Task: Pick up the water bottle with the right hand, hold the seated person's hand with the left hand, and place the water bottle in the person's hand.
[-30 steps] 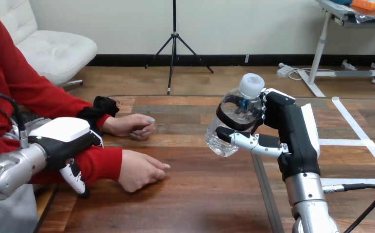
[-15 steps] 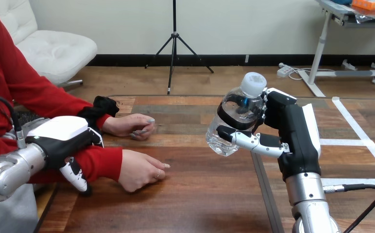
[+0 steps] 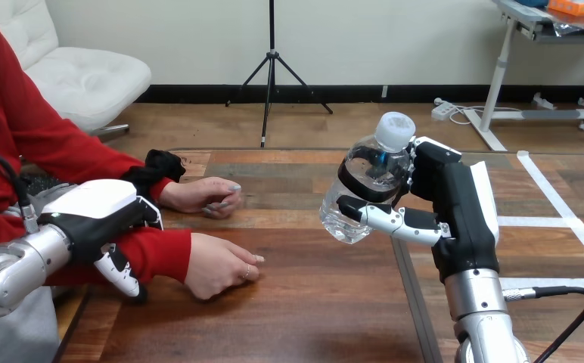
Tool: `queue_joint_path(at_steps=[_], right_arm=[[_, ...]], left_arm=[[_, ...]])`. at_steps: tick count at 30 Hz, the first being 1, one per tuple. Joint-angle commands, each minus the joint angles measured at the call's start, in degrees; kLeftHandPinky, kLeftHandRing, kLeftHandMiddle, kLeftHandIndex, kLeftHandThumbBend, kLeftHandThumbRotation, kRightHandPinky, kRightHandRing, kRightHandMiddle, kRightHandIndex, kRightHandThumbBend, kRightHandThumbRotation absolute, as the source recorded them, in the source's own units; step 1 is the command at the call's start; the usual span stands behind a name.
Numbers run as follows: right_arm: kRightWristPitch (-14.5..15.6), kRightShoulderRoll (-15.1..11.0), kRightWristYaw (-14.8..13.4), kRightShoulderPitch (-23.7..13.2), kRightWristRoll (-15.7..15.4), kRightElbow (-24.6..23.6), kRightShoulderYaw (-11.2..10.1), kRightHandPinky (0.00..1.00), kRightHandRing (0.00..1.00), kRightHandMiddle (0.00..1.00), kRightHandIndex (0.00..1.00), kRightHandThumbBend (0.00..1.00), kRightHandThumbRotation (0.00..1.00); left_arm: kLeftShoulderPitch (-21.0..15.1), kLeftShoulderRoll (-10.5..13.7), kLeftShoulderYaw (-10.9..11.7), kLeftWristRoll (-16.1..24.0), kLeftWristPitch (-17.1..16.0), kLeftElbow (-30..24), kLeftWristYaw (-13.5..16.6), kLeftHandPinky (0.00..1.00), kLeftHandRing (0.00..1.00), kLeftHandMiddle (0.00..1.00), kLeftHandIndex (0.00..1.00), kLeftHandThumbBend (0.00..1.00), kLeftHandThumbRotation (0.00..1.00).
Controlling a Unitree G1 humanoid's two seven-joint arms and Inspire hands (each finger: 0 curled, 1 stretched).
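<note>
Change since a second ago: we record the left hand (image 3: 96, 223) shifted slightly toward the person's wrist, and the water bottle (image 3: 347, 231) raised a trifle, its cap (image 3: 395, 129) tipped a little further to the right. All else lies as it did.

Item 1. Right hand (image 3: 455, 204). We find it raised above the bench (image 3: 312, 302) at the view's right, on an upright silver forearm. It is closed round the water bottle, the thumb crossing the lower body and the fingers wrapped about the upper part.

Item 2. Water bottle. Clear, with a white cap. We note it clear of the bench, tilted with the cap up and to the right and the base down and to the left. It is well apart from both of the person's hands.

Item 3. Left hand. We see it lying over the person's forearm in the red sleeve (image 3: 156, 253), at the view's left, white shell uppermost. We cannot tell whether it grips the forearm or only rests on it.

Item 4. The person's nearer hand (image 3: 217, 265). Loosely curled, knuckles up, resting on the bench just beyond the red cuff.

Item 5. The person's farther hand (image 3: 202, 195). Resting on the bench behind the nearer one, holding nothing.

Item 6. Bench. Dark wood boards, with white tape lines (image 3: 554, 198) at its right side.
</note>
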Motion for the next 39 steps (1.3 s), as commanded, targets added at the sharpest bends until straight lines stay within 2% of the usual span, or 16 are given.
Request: queue_joint_path(at_steps=[1, 10, 25, 31, 39], right_arm=[[-2.1, 0.8, -0.1, -3.0, 0.7, -2.2, 0.2, 0.26, 0.33, 0.47, 0.48, 0.89, 0.00], [-1.6, 0.9, -0.9, -3.2, -0.9, -2.4, 0.4, 0.26, 0.33, 0.47, 0.48, 0.89, 0.00], [-1.6, 2.1, -0.7, -4.1, -0.5, -1.5, 1.1, 0.27, 0.34, 0.46, 0.47, 0.90, 0.00], [-1.5, 2.6, -1.1, -4.7, -0.9, -1.1, 1.5, 0.27, 0.33, 0.46, 0.47, 0.91, 0.00], [-1.4, 3.0, -1.1, -5.6, -0.8, -0.3, 2.1, 0.27, 0.34, 0.46, 0.46, 0.91, 0.00]], left_arm=[[-1.7, -1.4, 2.3, -2.1, -1.1, -2.0, 2.7, 0.42, 0.46, 0.50, 0.52, 0.84, 0.00], [-1.2, -1.8, 3.9, -3.4, -2.4, -1.8, 2.3, 0.40, 0.44, 0.49, 0.50, 0.83, 0.00], [-0.1, -2.0, 5.5, -4.6, -5.3, -2.1, 4.8, 0.38, 0.43, 0.48, 0.50, 0.83, 0.00], [0.6, -2.0, 6.6, -5.8, -5.5, -3.3, 3.4, 0.38, 0.43, 0.49, 0.50, 0.82, 0.00], [1.5, -1.9, 6.9, -6.3, -7.5, -5.2, 4.1, 0.37, 0.42, 0.48, 0.51, 0.80, 0.00]])
